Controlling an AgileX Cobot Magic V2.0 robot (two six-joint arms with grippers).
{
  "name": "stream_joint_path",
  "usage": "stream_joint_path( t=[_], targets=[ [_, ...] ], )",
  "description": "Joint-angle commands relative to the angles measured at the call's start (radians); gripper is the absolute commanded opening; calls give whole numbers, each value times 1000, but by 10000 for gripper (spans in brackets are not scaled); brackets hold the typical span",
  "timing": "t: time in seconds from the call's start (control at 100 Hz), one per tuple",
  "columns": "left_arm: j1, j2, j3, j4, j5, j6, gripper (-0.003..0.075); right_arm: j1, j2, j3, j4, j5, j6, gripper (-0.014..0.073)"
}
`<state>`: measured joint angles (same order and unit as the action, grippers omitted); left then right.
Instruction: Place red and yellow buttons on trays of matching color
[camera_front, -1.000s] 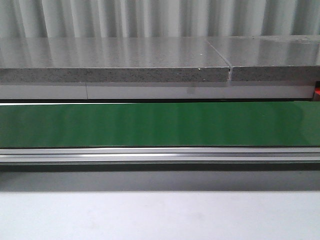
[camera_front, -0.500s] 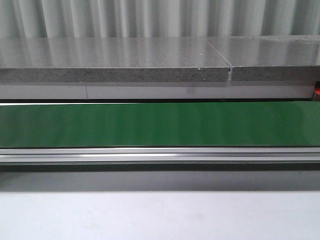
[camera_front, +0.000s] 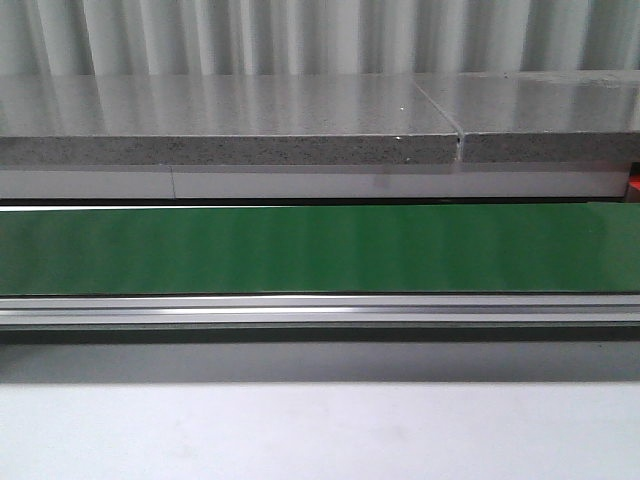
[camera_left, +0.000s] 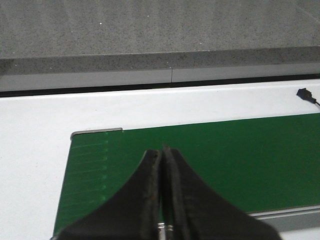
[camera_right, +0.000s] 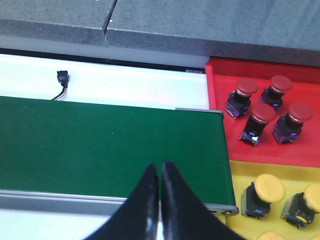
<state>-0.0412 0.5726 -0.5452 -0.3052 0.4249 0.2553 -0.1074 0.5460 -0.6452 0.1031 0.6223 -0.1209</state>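
Note:
In the right wrist view a red tray (camera_right: 220, 107) holds several red buttons (camera_right: 246, 88), and a yellow tray (camera_right: 241, 172) beside it holds several yellow buttons (camera_right: 269, 188). Both trays lie just past the end of the green conveyor belt (camera_right: 100, 145). My right gripper (camera_right: 160, 167) hangs shut and empty over the belt's near edge, apart from the trays. My left gripper (camera_left: 162, 151) is shut with nothing in it, above the other end of the belt (camera_left: 210, 160). The belt (camera_front: 320, 248) carries no button in any view. Neither gripper shows in the front view.
A grey stone ledge (camera_front: 230, 135) runs behind the belt. An aluminium rail (camera_front: 320, 310) borders the belt's front, with white tabletop (camera_front: 320, 430) before it. A small black connector with a cable (camera_right: 62, 79) lies on the white surface behind the belt.

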Motion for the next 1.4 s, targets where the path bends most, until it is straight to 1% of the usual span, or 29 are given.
stream_joint_path(
  t=[0.0, 0.69, 0.78, 0.86, 1.0, 1.09, 1.17, 1.28, 1.39],
  targets=[
    [-7, 2, -28, -18, -80, -1, -20, -1, -9, -13, -2, -81, -9, -65],
    [-7, 2, -28, -18, -80, -1, -20, -1, -7, -4, -3, -79, -9, -67],
    [-7, 2, -28, -18, -80, -1, -20, -1, -7, 16, -3, -131, -9, -67],
    [-7, 2, -28, -18, -80, -1, -20, 0, -10, 50, -3, -222, -8, -67],
    [-7, 2, -28, -18, -80, -1, -20, 32, -75, 169, -20, -404, -8, -67],
    [-7, 2, -28, -18, -80, -1, -20, 56, -144, 253, -44, -482, -8, -67],
    [-7, 2, -28, -18, -80, -1, -20, 77, -216, 321, -82, -517, -8, -67],
    [-7, 2, -28, -18, -80, -1, -20, 86, -321, 392, -136, -522, -8, -67],
    [-7, 2, -28, -18, -80, -1, -20, 86, -448, 471, -144, -523, -8, -67]
  ],
)
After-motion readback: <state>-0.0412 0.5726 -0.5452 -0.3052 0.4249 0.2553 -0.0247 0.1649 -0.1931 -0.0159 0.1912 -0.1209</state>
